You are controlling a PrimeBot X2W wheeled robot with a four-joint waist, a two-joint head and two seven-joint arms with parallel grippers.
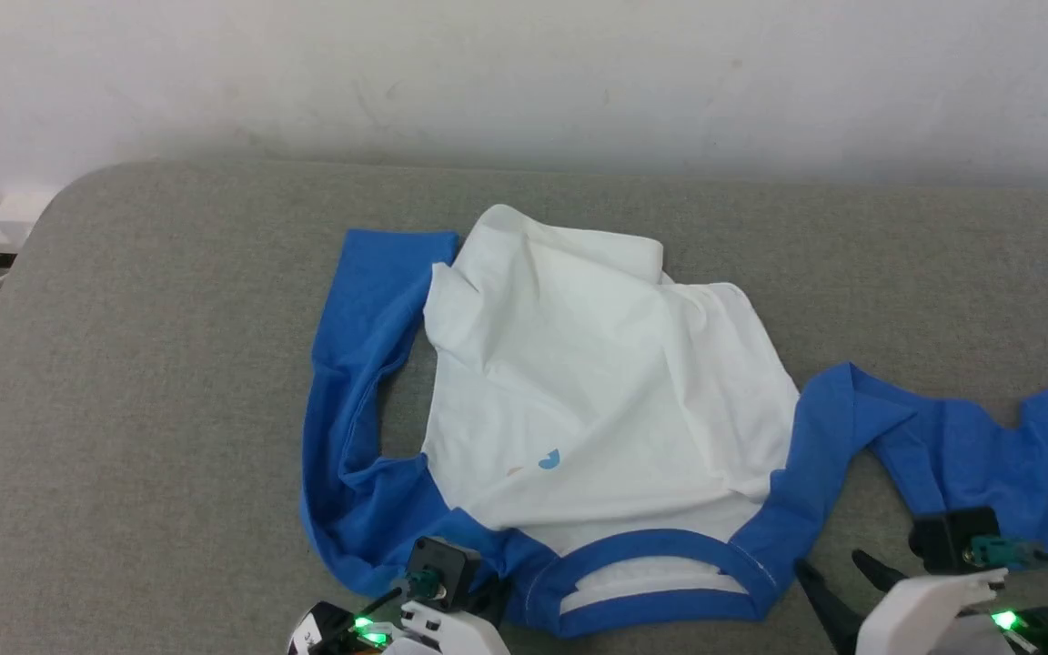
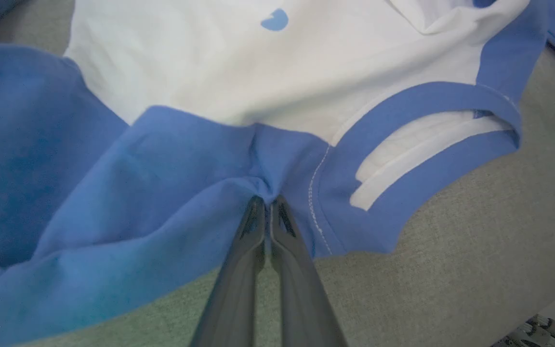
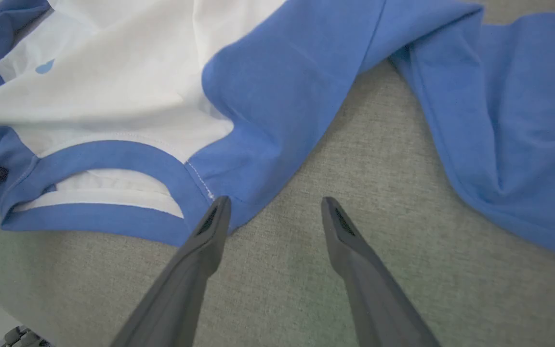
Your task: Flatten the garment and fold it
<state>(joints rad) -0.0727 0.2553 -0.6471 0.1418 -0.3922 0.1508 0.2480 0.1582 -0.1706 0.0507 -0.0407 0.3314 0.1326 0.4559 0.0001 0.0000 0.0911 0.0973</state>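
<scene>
Flattening stage, by my read: white T-shirt with bright blue raglan sleeves and neckband [image 1: 597, 364] lay crumpled on grey fabric-covered surface [image 1: 124, 409], collar nearest the robot. Left gripper [image 2: 268, 205] was pinched together on blue shoulder cloth just beside the collar band. Right gripper [image 3: 275, 212] stood apart, holding nothing, one fingertip at the opposite shoulder's edge, the other over bare surface. Next probably needed: right clamps that shoulder, then both pull to spread the body.
</scene>
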